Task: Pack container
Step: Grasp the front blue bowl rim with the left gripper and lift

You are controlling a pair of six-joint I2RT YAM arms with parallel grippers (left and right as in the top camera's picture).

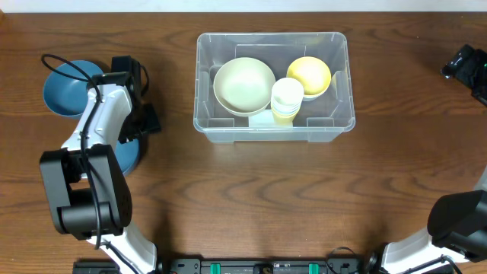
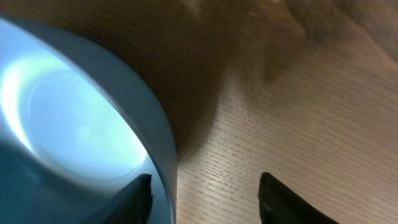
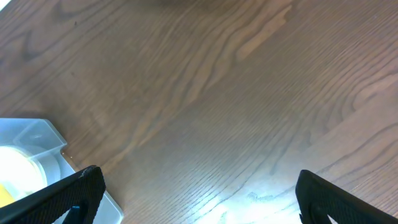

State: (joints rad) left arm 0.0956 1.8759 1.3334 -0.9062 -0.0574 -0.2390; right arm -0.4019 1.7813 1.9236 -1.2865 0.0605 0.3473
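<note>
The clear container (image 1: 340, 114) stands at the table's middle back. It holds a cream bowl (image 1: 243, 85), a yellow bowl (image 1: 308, 74) and a stack of pale cups (image 1: 287, 100). My left gripper (image 1: 140, 125) is open and low over a blue bowl (image 1: 129, 158). In the left wrist view the gripper (image 2: 205, 180) straddles the blue bowl's rim (image 2: 163, 143), with one finger inside and one outside over the wood. My right gripper (image 1: 466, 67) is open and empty at the far right; in the right wrist view (image 3: 199, 174) it is over bare wood, with the container's corner (image 3: 37, 140) at the lower left.
A second blue bowl (image 1: 61, 90) sits at the far left behind my left arm. The left arm's cable loops over it. The arm bases stand at the front edge.
</note>
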